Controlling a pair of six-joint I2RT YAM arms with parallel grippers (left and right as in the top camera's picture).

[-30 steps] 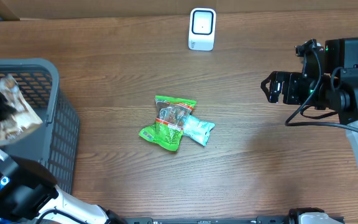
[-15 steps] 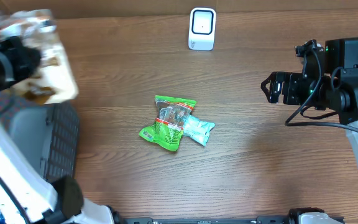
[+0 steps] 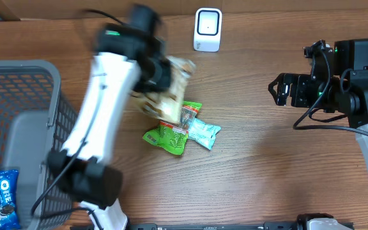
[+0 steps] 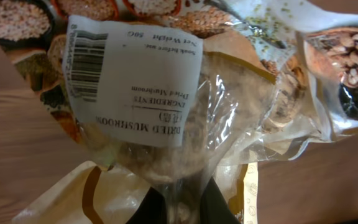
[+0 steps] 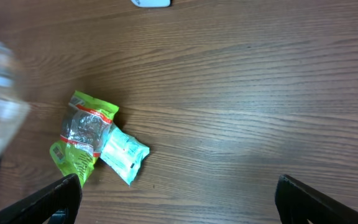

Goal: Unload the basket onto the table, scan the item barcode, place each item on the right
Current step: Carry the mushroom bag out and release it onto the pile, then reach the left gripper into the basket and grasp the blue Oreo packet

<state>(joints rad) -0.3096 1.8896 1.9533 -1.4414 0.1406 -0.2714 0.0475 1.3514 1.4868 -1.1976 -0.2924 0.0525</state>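
Observation:
My left gripper [image 3: 153, 71] is shut on a clear bag of dried mushrooms [image 3: 168, 89] and holds it above the table, left of and a little in front of the white scanner [image 3: 207, 29]. In the left wrist view the bag [image 4: 229, 93] fills the frame. Its white label carries a barcode [image 4: 86, 65], and the bag's neck is pinched between my black fingers [image 4: 213, 205]. My right gripper [image 3: 280, 89] hovers at the right, open, with nothing between its fingers [image 5: 61, 196].
A green packet [image 3: 171, 128] and a light blue packet [image 3: 204, 133] lie together at mid-table, partly under the held bag. A grey basket [image 3: 18, 83] stands at the left with a blue Oreo pack [image 3: 5, 198] inside. The scanner's edge [image 5: 151, 2] shows in the right wrist view.
My left arm has lifted the mushroom bag out of the basket and swung it right, over the table toward the scanner. The right arm has not moved.

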